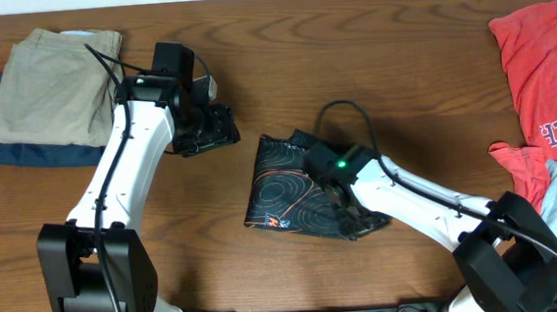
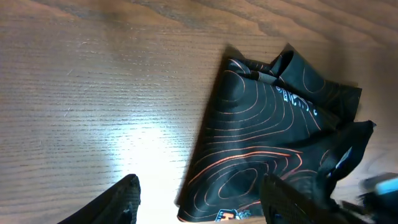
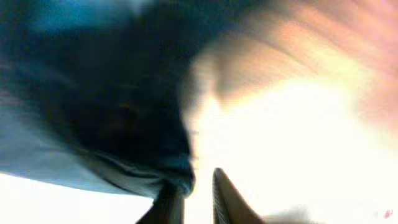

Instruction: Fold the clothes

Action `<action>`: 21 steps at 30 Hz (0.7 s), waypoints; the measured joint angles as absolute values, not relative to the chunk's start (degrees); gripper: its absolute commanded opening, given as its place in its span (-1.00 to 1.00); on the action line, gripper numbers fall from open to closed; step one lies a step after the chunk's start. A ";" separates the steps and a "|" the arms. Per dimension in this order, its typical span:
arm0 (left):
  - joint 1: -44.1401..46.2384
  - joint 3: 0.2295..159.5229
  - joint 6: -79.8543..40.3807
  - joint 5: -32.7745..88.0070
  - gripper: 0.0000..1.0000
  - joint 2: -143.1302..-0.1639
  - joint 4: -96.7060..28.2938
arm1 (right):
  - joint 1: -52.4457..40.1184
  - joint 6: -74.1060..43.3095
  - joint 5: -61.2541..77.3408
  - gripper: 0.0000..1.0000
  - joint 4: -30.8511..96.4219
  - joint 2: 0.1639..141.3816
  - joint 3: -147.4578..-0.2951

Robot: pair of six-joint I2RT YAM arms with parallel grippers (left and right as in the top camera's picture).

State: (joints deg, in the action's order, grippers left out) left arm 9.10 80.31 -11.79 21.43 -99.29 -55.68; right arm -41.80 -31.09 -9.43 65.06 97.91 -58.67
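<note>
Fingers of the left gripper stand apart, empty; whether the right gripper grips anything is too blurred to tell. The black jersey, smooth with thin orange contour lines, lies as a rumpled wedge on the grained wooden table.

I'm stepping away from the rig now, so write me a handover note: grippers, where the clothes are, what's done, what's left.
Left gripper: open, empty, hovering left of the jersey.
Right gripper: at the jersey's right edge; wrist view too blurred to tell its grip.
Jersey: centre of the table, folded compact but bunched on the right.
Done: khaki and navy garments lie folded far left.
Left: probably neaten the jersey, then the crumpled red and pale garments at right.
</note>
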 measured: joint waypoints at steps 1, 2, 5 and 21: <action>9.10 80.31 -11.77 21.43 0.27 -99.29 -55.66 | -41.58 -32.93 -10.70 -0.31 65.39 97.91 -58.65; 9.10 80.31 -11.77 21.45 0.27 -99.29 -55.66 | -41.56 -34.39 -11.81 -0.31 65.49 97.91 -58.65; 9.10 80.31 -11.77 21.43 0.28 -99.29 -55.72 | -41.36 -37.12 -13.87 -0.53 65.41 97.91 -58.65; 9.10 76.62 -7.64 23.03 0.66 -99.35 -52.53 | -34.20 -43.99 -17.06 -0.18 63.44 89.30 -58.78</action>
